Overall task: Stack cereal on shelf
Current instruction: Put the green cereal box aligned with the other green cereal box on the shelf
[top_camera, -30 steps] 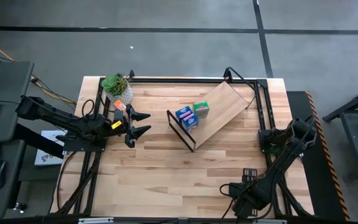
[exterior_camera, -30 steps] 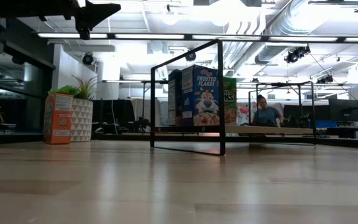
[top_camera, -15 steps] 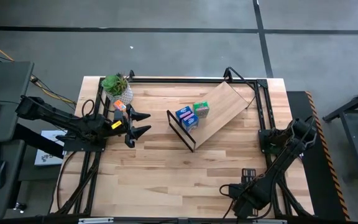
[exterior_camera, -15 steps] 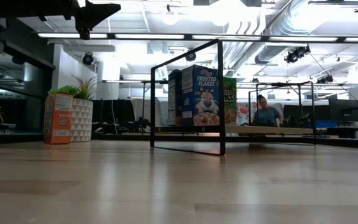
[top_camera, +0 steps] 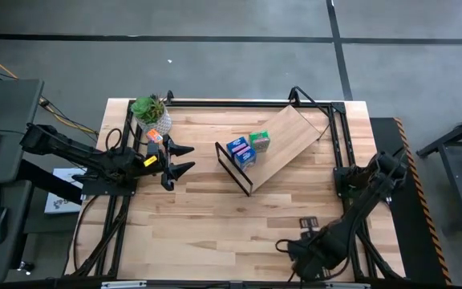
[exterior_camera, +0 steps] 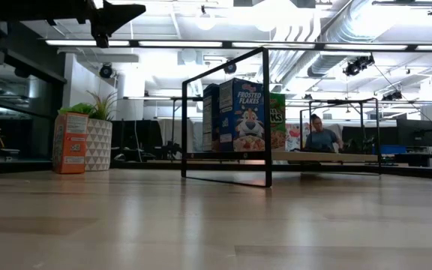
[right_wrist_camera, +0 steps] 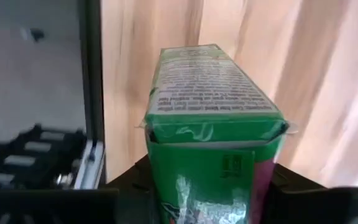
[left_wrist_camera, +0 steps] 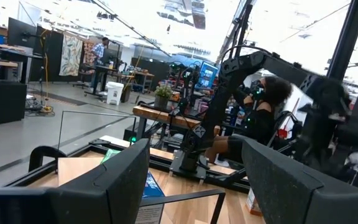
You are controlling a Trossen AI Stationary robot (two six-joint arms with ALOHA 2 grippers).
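Observation:
The shelf (top_camera: 275,146) lies at the table's middle, a light wood panel in a black frame. On it stand two blue cereal boxes (top_camera: 241,152) and a green one (top_camera: 260,142); the low view shows a blue box (exterior_camera: 242,116) inside the frame (exterior_camera: 265,112). An orange box (top_camera: 154,136) stands on the table beside the potted plant (top_camera: 151,112). My left gripper (top_camera: 189,158) hovers open between the plant and the shelf. My right gripper (top_camera: 289,247) is near the table's near edge, shut on another green cereal box (right_wrist_camera: 213,112), which the arm hides in the high view. My right gripper (right_wrist_camera: 213,186) pinches the green cereal box by the end nearest the wrist (right_wrist_camera: 210,180), one dark finger (right_wrist_camera: 135,186) on each side. The box reaches forward, away from the fingers, with the wood of the table behind it. Whether it is lifted clear cannot be told.
A black rail frame (top_camera: 339,136) runs along the table's far and right edges, and another (top_camera: 115,201) along the left. Bare wood (top_camera: 215,217) lies between the shelf and the near edge. A person (exterior_camera: 321,136) sits in the room beyond the table.
My right arm has shifted a little toward the table's left along the near edge, carrying its gripper with it. The left arm, the shelf and the boxes on it have kept still.

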